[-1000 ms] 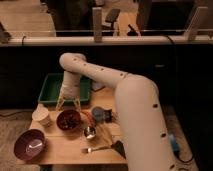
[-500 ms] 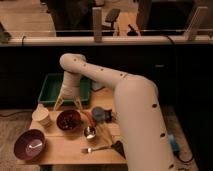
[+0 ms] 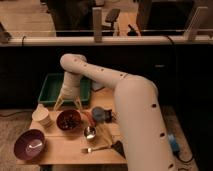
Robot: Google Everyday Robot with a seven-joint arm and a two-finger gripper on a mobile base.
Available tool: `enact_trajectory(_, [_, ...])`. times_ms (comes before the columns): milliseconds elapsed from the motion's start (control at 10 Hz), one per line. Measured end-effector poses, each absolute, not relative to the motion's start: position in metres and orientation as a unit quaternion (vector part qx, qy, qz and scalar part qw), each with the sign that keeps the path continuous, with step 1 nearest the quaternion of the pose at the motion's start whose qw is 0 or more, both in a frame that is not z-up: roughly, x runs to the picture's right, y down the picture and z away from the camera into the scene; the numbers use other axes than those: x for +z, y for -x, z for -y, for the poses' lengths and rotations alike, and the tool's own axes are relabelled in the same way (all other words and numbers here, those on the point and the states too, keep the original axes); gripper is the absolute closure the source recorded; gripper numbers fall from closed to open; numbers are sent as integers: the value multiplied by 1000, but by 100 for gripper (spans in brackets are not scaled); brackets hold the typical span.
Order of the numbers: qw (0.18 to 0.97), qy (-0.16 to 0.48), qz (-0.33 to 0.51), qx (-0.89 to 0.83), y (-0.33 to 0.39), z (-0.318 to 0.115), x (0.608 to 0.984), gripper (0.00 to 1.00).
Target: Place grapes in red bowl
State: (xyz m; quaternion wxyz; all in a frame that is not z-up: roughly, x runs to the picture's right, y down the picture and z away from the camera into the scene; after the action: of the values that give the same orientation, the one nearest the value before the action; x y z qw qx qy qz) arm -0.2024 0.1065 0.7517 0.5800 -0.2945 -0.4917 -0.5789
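The red bowl [image 3: 68,121] sits on the wooden table [image 3: 65,147], left of centre. Dark round grapes [image 3: 70,120] lie inside it. My gripper [image 3: 68,104] hangs just above and behind the bowl, its two pale fingers [image 3: 59,103] spread to either side of the bowl's far rim. Nothing shows between the fingers. The white arm reaches in from the right and bends down over the bowl.
A green tray [image 3: 54,88] lies behind the bowl. A purple bowl [image 3: 29,144] is at front left, a pale cup [image 3: 42,116] left of the red bowl, a small metal cup [image 3: 90,132] and a blue object [image 3: 100,115] to the right, a fork [image 3: 92,149] in front.
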Motion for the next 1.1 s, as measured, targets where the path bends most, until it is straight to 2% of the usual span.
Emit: enact_trajectory(1100, [583,288,487,-583,200,-106,749,20])
